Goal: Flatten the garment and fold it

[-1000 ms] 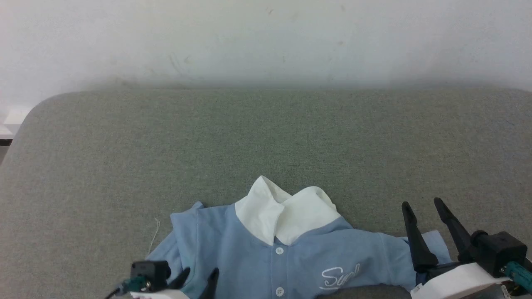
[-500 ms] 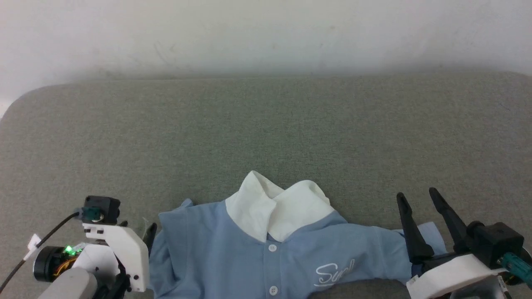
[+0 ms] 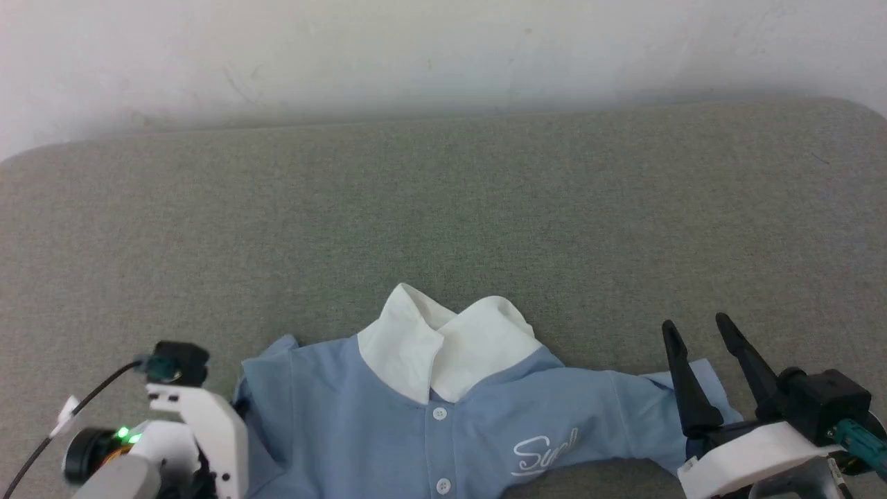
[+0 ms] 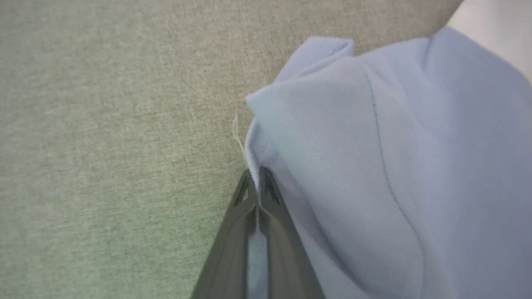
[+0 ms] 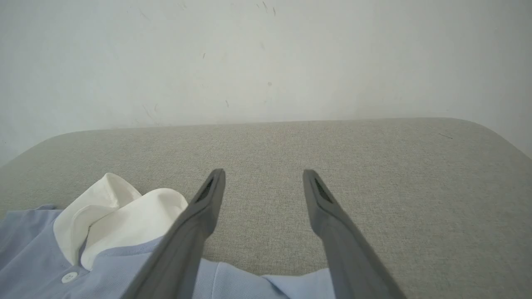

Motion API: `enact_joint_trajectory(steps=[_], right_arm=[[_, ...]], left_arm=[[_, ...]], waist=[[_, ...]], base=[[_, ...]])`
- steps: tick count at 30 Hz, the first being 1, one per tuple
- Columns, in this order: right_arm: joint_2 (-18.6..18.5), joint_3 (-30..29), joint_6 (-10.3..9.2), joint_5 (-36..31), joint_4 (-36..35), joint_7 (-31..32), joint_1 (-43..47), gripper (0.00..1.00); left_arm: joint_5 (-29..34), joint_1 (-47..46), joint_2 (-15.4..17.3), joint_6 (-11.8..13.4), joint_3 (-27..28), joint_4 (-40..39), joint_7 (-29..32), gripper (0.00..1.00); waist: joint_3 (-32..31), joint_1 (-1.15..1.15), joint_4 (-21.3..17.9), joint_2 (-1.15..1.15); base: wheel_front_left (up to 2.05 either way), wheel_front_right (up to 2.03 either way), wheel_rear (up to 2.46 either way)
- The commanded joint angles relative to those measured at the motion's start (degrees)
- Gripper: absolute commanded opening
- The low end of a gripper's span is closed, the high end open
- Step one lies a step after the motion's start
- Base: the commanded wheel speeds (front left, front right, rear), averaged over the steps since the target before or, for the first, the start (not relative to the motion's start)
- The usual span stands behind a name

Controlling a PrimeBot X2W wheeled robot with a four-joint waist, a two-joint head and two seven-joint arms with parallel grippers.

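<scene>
- Head view: a soft, limp light blue polo shirt with a white collar lies on the grey fabric surface.
- Left of the collar, the left gripper has its jaws pinched on the sleeve hem.
- Right of the collar, the right gripper holds its jaws apart above the other sleeve, likely the matching hold.

We see soft, even, bright light, a faint shadow below the wall and under the shirt, whose near cloth blurs in the left wrist view.

White wrist shells, black jaws, green LED.
</scene>
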Motion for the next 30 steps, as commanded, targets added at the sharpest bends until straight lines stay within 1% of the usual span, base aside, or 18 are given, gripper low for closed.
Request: enact_joint_trajectory(steps=[1,5,8,10,13,14,18,21,25,26,30], right_arm=[[0.1,-0.3,0.3,0.3,0.2,-0.3,-0.4,1.0],[0.1,-1.1,0.3,0.4,0.4,-0.3,0.7,1.0],[0.1,-1.3,0.3,0.7,0.4,-0.4,1.4,1.0],[0.1,-1.3,0.3,0.7,0.3,-0.4,1.6,1.0],[0.1,-1.2,0.3,0.6,0.1,-0.3,1.7,1.0],[0.1,-1.2,0.3,0.5,0.0,-0.2,1.7,1.0],[0.1,-1.2,0.3,0.4,-0.2,0.1,1.8,1.0],[0.1,-1.0,0.3,0.4,-0.4,0.4,1.9,1.0],[0.1,-0.7,0.3,0.3,-0.7,0.6,1.9,1.0],[0.1,-0.7,0.3,0.3,-0.7,0.6,1.9,1.0],[0.1,-0.1,0.3,0.3,-0.9,0.7,1.4,1.0]], left_arm=[[-0.5,3.7,-0.1,2.5,1.0,1.0,-1.7,0.0],[-2.9,10.8,0.5,8.1,5.7,-2.6,-6.5,0.0],[-4.9,16.7,0.5,11.4,8.2,-5.9,-8.1,0.0],[-6.1,19.5,0.3,12.4,9.0,-7.5,-8.5,0.0],[-6.9,21.0,0.1,12.5,9.3,-8.6,-8.8,0.0],[-7.0,20.9,-0.2,12.2,9.7,-9.7,-9.9,1.0],[-5.9,18.2,0.4,11.4,10.7,-11.8,-12.0,1.0],[-4.7,15.4,1.7,10.5,10.6,-12.3,-11.7,1.0],[-4.0,10.9,3.3,7.2,8.1,-11.0,-7.6,1.0],[-4.0,10.9,3.3,7.2,8.1,-11.0,-7.6,1.0],[-5.2,7.6,4.0,2.3,4.6,-6.8,-1.3,1.0]], waist=[[-0.7,0.0,0.2,-0.01],[-2.2,0.0,1.1,-0.01],[-3.0,0.0,1.8,-0.01],[-3.3,0.0,2.4,-0.01],[-3.5,0.0,2.9,-0.01],[-3.8,0.0,3.4,-0.01],[-4.3,0.0,3.7,-0.01],[-4.7,0.0,3.6,-0.01],[-4.7,0.0,2.9,-0.01],[-4.7,0.0,2.9,-0.01],[-3.8,0.0,1.3,-0.01]], base=[[0.0,0.0,0.0],[0.0,0.0,0.0],[0.0,0.0,0.0],[0.0,0.0,0.0],[0.0,0.0,0.0],[0.0,0.0,0.0],[0.0,0.0,0.0],[0.0,0.0,0.0],[0.0,0.0,0.0],[0.0,0.0,0.0],[0.0,0.0,0.0]])
